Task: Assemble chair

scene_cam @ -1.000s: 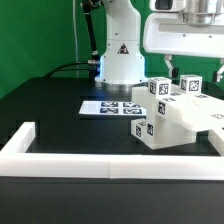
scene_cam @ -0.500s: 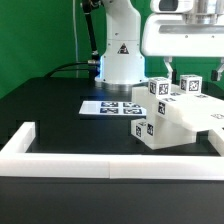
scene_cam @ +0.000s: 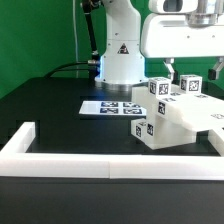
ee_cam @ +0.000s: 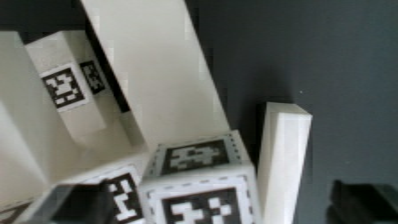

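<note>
The chair [scene_cam: 178, 112] sits on the black counter [scene_cam: 60, 110] as a cluster of white blocky parts, directly below the fingers [scene_cam: 193, 72] and on the exterior view's right. It is the largest thing under the arm: a broad slanted seat slab with tagged blocks standing at its far side, and one tagged leg block [scene_cam: 142, 128] low at its near corner. Whether the pieces are already locked together or only leaning on each other cannot be told from here.

Farther from the fingers, toward the exterior view's left, the marker board [scene_cam: 110, 106] lies flat on the counter just beside the chair parts. Nearer the camera than both runs the long white barrier wall [scene_cam: 90, 158], well below the fingers and close to the chair's near edge.

In the wrist view a long slanted white panel [ee_cam: 160, 70] and tagged blocks [ee_cam: 205, 185] fill the frame, with a narrow upright white piece [ee_cam: 281, 160] beside them. The fingers hang just above the tall tagged blocks; they are wide apart, and the tips are in sight.

The risk, as I judge it, is a descent slightly off-centre: a fingertip landing on a block's top would tip or shove the loose cluster toward the barrier wall and spoil the alignment.
</note>
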`<state>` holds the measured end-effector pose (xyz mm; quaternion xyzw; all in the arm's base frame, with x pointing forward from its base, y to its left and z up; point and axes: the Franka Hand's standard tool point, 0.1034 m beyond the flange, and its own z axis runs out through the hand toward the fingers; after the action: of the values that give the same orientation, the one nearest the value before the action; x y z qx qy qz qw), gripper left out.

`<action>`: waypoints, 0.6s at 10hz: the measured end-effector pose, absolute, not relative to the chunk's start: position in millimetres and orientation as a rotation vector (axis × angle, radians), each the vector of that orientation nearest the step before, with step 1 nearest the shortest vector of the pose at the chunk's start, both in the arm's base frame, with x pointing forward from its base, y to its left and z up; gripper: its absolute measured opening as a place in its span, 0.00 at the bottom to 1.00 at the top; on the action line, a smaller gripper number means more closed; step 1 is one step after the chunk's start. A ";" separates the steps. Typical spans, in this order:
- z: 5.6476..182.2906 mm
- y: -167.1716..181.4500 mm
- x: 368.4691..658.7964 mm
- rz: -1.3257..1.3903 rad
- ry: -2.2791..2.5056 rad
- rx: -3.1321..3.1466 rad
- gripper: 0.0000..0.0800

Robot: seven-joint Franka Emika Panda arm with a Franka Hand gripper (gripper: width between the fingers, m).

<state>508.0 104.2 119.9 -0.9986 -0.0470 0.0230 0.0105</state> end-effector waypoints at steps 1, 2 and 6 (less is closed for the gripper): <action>119.9 104.2 508.0 0.072 -0.145 -3.116 0.48; 120.1 104.2 508.3 0.071 -0.093 -3.119 0.35; 120.2 104.9 508.3 0.074 0.237 -3.114 0.36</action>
<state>508.3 104.9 120.2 -0.9968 0.0760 0.0238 0.0086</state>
